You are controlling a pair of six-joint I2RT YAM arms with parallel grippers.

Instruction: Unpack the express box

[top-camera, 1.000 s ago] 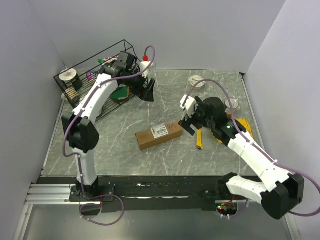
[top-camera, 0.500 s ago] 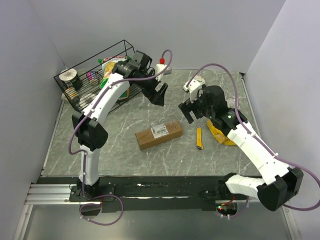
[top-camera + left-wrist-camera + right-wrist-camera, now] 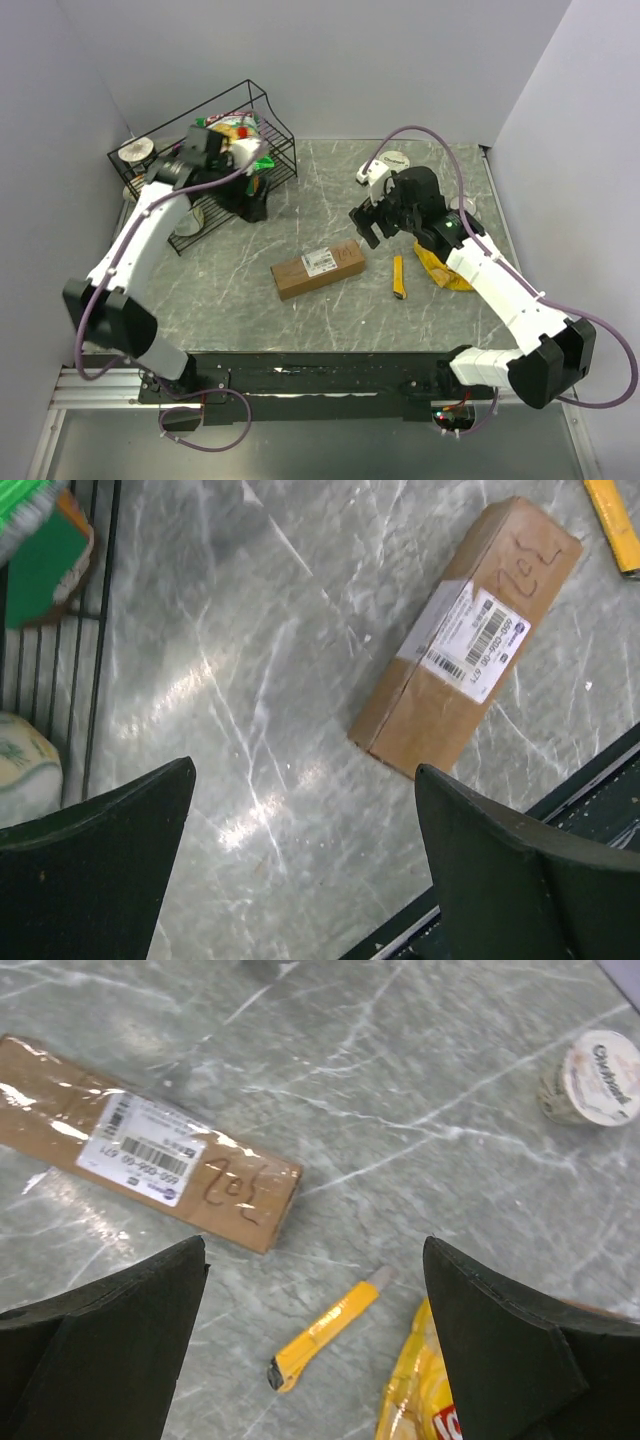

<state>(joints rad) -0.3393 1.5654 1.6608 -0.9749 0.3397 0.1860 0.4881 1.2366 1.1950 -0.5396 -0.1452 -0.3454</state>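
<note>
Your express box (image 3: 318,267) lies flat and taped shut mid-table, touched by neither arm; the left gripper (image 3: 305,780) and right gripper (image 3: 315,1250) are 2 wide-open, empty sets of jaws; reach carelessly for the yellow cutter (image 3: 325,1335) and you could pinch the chip bag (image 3: 420,1405) near it.

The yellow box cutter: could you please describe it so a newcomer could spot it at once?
On the grey marbled table, find the brown express box near the middle. To its right, between it and the crumpled yellow bag, lies the box cutter: a slim yellow stick, far thinner than either neighbour.
</note>
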